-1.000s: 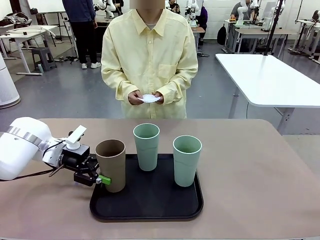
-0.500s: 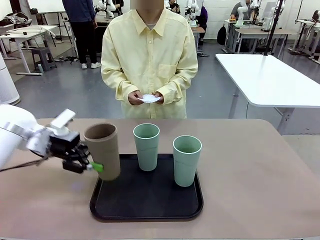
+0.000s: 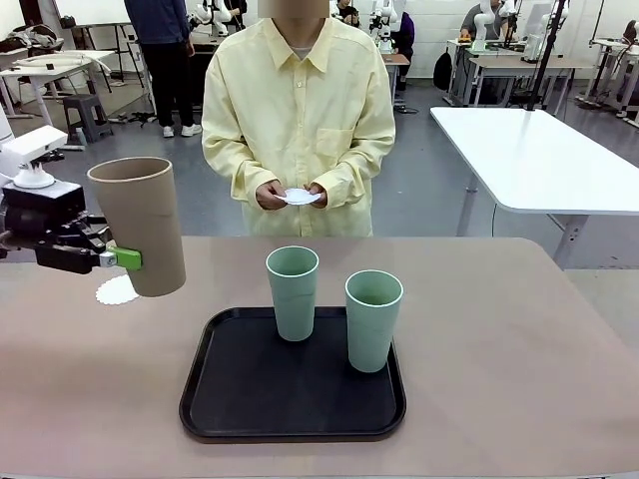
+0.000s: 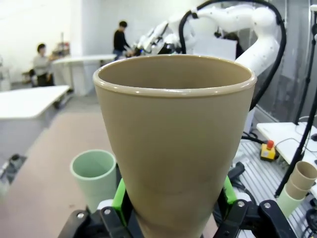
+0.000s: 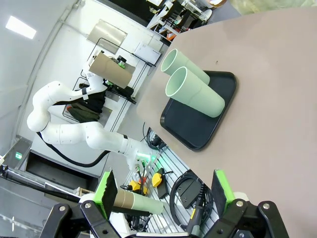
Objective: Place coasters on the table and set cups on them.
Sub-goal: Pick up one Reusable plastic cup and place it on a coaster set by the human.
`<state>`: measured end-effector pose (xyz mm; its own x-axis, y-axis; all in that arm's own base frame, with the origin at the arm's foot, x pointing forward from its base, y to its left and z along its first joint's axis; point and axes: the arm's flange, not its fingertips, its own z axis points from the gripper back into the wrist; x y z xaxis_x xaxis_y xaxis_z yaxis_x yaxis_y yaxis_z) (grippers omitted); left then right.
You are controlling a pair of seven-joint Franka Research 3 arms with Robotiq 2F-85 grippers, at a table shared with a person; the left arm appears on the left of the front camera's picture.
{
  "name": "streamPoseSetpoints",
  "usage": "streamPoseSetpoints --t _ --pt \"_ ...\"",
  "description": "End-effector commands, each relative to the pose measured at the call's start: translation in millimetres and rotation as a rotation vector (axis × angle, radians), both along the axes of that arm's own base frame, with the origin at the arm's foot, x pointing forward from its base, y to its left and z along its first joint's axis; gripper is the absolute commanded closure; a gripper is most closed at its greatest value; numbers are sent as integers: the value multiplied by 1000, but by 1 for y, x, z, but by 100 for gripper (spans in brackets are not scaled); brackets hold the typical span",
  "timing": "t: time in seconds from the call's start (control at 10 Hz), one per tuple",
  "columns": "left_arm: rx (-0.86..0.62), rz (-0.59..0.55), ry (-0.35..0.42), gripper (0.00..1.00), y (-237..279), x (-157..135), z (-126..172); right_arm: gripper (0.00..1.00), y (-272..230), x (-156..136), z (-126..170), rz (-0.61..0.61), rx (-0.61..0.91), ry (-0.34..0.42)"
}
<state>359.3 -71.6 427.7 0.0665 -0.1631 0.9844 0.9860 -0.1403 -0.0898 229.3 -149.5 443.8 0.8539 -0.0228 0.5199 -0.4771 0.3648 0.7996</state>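
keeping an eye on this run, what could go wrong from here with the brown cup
1. The left hand grips the tan cup low, near its base, and the cup hangs tilted in the air. Set down like that, it may land on its edge and topple.
2. The coaster looks like loose paper and is partly hidden behind the cup. The base could land off-centre or push it across the table.

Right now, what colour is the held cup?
Tan-brown; the cup shows best in the left wrist view.
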Motion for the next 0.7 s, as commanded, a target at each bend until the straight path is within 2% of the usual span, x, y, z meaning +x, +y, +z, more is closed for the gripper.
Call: streamPoseSetpoints --t 0.0,0.1,0.2,0.3,0.5,0.6 --pt "-13 -21 -24 100 -9 2 -12 0 -1 0 1 1 13 -15" --pt "-13 -21 -24 100 -9 2 -12 0 -1 0 1 1 13 -15" --pt "0 -8 -1 17 -3 0 -4 0 -1 0 1 1 13 -15" --pt "25 39 -56 17 33 28 -9 0 -1 0 1 1 13 -15" --pt "76 139 -77 17 97 67 -12 0 -1 0 1 1 13 -15" --pt "84 199 -70 17 127 74 -16 0 -1 0 1 1 13 -15"
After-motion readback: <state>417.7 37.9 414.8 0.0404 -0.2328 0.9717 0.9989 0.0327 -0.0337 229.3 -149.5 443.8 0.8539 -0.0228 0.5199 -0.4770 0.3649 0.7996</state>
